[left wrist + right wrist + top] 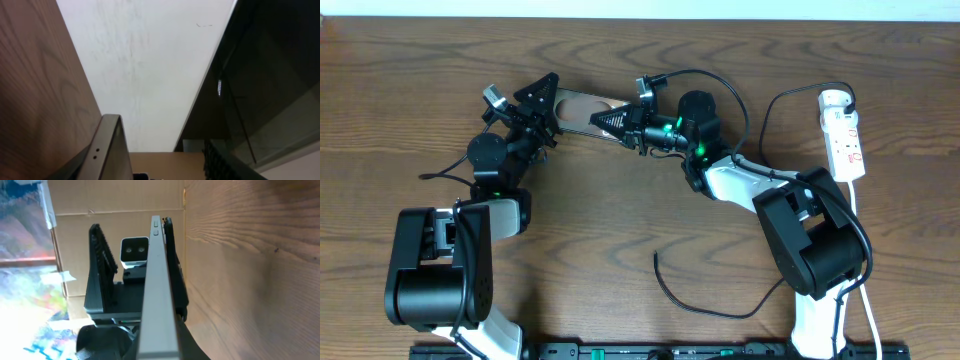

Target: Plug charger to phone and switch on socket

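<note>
The phone (582, 104) between my two arms.
My right gripper (604, 119) pinches it; left gripper (546, 101) straddles its other end, jaws parted.

The left arm (498, 213) ran from its base at the near left toward the far middle, wrist rolled onto its side. The left gripper (542, 102) stood with its jaws parted above and below one end of the phone (578, 108), one finger (101, 265) clear of it. The right arm (742, 180) stretched leftward from its base at the near right, wrist likewise rolled, and the right gripper (608, 120) was clamped on the phone's other end.
</note>
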`<move>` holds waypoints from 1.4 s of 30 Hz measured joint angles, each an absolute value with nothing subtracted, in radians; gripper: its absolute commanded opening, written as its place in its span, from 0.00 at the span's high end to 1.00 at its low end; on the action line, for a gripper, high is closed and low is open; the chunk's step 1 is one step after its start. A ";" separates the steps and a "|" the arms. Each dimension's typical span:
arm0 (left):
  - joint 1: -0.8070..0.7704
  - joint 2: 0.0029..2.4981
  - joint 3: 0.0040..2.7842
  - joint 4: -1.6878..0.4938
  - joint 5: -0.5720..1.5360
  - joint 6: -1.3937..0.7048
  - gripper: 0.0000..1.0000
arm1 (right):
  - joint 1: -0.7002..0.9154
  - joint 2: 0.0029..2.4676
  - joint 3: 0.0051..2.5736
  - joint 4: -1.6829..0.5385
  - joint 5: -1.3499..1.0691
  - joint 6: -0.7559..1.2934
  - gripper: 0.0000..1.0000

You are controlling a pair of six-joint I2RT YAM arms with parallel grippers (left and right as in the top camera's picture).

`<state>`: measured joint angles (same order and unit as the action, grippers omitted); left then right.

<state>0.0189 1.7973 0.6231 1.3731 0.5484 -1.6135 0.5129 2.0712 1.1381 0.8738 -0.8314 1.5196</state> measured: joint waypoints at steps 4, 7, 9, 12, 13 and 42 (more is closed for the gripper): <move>0.019 1.797 0.623 1.386 0.556 -1.597 0.18 | 0.508 2.071 1.138 0.864 -0.830 1.543 0.99; 0.019 1.797 0.623 1.388 0.564 -1.597 0.18 | 0.506 2.071 1.138 0.862 -0.828 1.550 0.99; 0.017 1.797 0.623 1.388 0.573 -1.596 0.19 | 0.505 2.071 1.138 0.862 -0.816 1.554 0.99; 0.016 1.797 0.623 1.388 0.581 -1.594 0.26 | 0.503 2.071 1.138 0.863 -0.810 1.559 0.99; 0.015 1.797 0.623 1.387 0.583 -1.592 0.30 | 0.503 2.071 1.138 0.863 -0.809 1.560 0.99; 0.016 1.805 0.617 1.365 0.604 -1.567 0.93 | 0.503 2.061 1.147 0.887 -0.813 1.560 0.98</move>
<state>0.0158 1.8046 0.6167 1.3651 0.6037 -1.5665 0.5034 2.0613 1.1465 0.8871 -0.8135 1.5600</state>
